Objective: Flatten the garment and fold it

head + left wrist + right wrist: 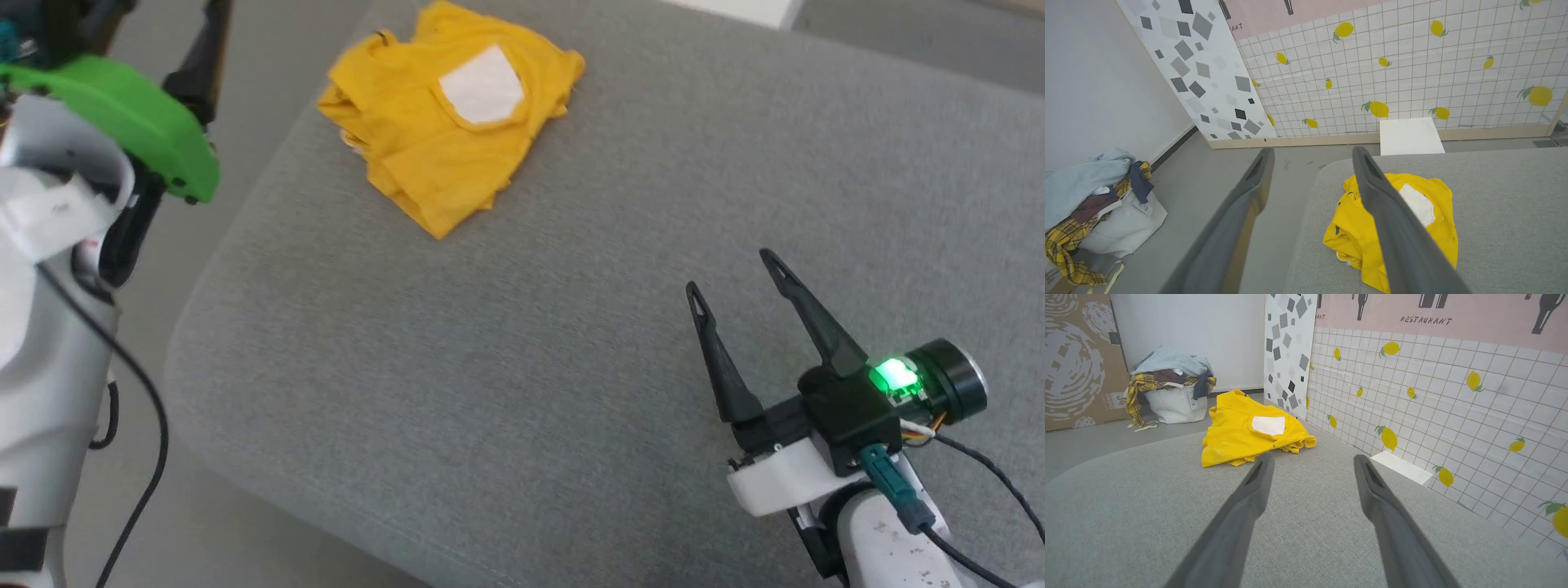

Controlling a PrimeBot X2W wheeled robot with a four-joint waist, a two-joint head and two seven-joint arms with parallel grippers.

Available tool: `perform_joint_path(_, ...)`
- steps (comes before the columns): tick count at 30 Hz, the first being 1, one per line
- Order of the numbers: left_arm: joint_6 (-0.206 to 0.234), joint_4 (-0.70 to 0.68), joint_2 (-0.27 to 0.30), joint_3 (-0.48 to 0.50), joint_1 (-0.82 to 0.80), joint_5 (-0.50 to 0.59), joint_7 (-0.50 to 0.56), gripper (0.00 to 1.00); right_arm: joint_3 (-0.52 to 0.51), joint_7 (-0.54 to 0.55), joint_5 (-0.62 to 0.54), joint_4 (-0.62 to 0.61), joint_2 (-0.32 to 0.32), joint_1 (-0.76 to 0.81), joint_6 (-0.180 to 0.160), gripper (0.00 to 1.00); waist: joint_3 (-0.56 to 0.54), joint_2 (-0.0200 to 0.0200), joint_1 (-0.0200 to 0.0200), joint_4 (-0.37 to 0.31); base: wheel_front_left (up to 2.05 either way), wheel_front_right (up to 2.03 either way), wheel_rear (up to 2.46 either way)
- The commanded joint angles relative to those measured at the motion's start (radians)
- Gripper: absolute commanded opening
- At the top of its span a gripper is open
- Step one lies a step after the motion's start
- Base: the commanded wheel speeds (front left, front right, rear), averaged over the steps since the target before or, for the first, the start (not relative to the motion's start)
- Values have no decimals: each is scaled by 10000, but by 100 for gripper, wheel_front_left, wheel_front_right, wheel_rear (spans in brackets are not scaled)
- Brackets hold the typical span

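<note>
Garment (pixel 424 155) lies crumpled, surely soft and light (it'll bunch), so pinch an outer edge. Left gripper (pixel 1310 154) and right gripper (pixel 730 272) gape wide, empty.

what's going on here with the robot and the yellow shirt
A two-armed robot faces a yellow T-shirt lying crumpled near the far left edge of a grey cushioned surface. Nothing holds it yet. The left pincer is open, off to the shirt's left, and the right pincer is open over bare cushion, well short of it.
</note>
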Motion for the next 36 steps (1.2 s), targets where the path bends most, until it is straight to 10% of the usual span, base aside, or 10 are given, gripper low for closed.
perform_joint_path(1,-68,243,136,-390,-362,-351,175,100,93,95,-169,-149,-8,-189,-15,100,999,0,-2,-560,0,0,0)
perform_joint_path(12,-68,2510,552,-2644,-1807,-2930,1697,100,537,638,-728,-1043,-8,-761,-15,100,2286,0,-2,-1129,0,0,0)
perform_joint_path(28,-69,4536,260,-3996,-2122,-4382,1268,100,628,931,-898,-1537,-8,-996,-15,100,3094,0,-2,-1613,0,0,0)
perform_joint_path(29,-69,4594,258,-4115,-2108,-4472,1252,71,623,928,-884,-1550,-8,-1017,-15,100,3086,0,-2,-1646,0,0,0)
perform_joint_path(30,-69,4594,269,-4221,-2108,-4539,1219,0,622,926,-877,-1560,-8,-1030,-15,100,3080,0,-2,-1670,0,0,0)
perform_joint_path(36,-69,4540,596,-4659,-2230,-4952,613,0,554,844,-766,-1512,-8,-1010,-15,100,2801,0,-2,-1792,0,0,0)
